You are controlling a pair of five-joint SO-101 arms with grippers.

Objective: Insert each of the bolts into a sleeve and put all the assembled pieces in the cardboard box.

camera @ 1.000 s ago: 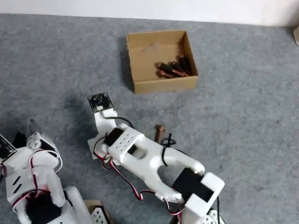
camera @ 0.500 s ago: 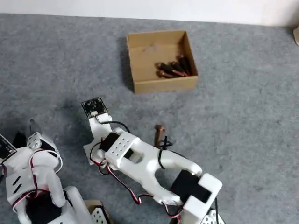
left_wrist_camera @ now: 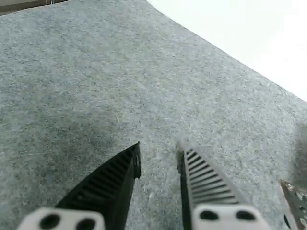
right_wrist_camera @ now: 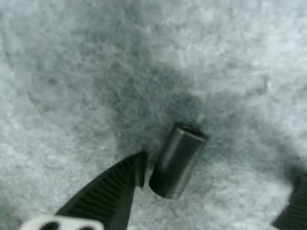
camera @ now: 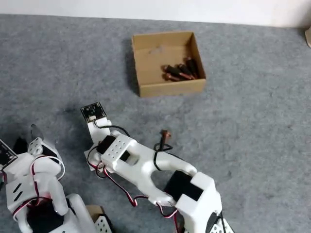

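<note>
Carpet (camera: pixel 252 145), grey, under everything. Lower left of the high view: white left arm (camera: pixel 34 179), left gripper (left_wrist_camera: pixel 158 151) slightly parted over bare carpet. Lower centre: right gripper (right_wrist_camera: pixel 218 177) spread wide, one black finger (right_wrist_camera: pixel 110 191) just beside a short dark metal cylinder sleeve (right_wrist_camera: pixel 178 160) lying down. Mid-frame: small copper-coloured bolt (camera: pixel 165 134). Upper centre: brown cardboard box (camera: pixel 170 88), dark assembled pieces (camera: pixel 181 72) at its right side.

The carpeted surface (camera: pixel 252 136) is mottled grey. The open cardboard box (camera: pixel 170 89) is plain tan. The short cylindrical metal sleeve (right_wrist_camera: pixel 177 160) is matte dark grey. The left gripper (left_wrist_camera: pixel 159 149) has ribbed jaws, both black.
</note>
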